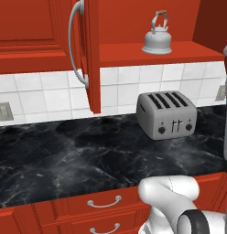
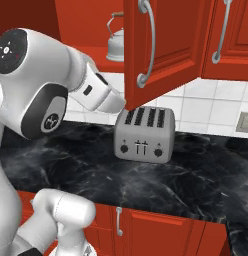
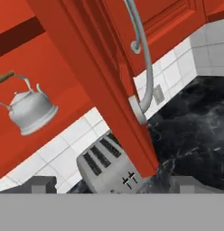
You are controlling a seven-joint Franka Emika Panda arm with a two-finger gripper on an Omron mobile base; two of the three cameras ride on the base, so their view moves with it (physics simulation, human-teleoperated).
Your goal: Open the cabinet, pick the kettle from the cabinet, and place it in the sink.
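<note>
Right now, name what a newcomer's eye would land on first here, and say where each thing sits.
The open red cabinet draws the eye first, its doors swung out above the counter, with the silvery kettle alone on its shelf. Below it a boxy silver toaster stands on the black marble counter against the white tiles. In the hand view the open gripper faces the edge of a door.

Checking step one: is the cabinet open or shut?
Open. The cabinet doors are swung out, exposing the kettle upright on its shelf.
</note>
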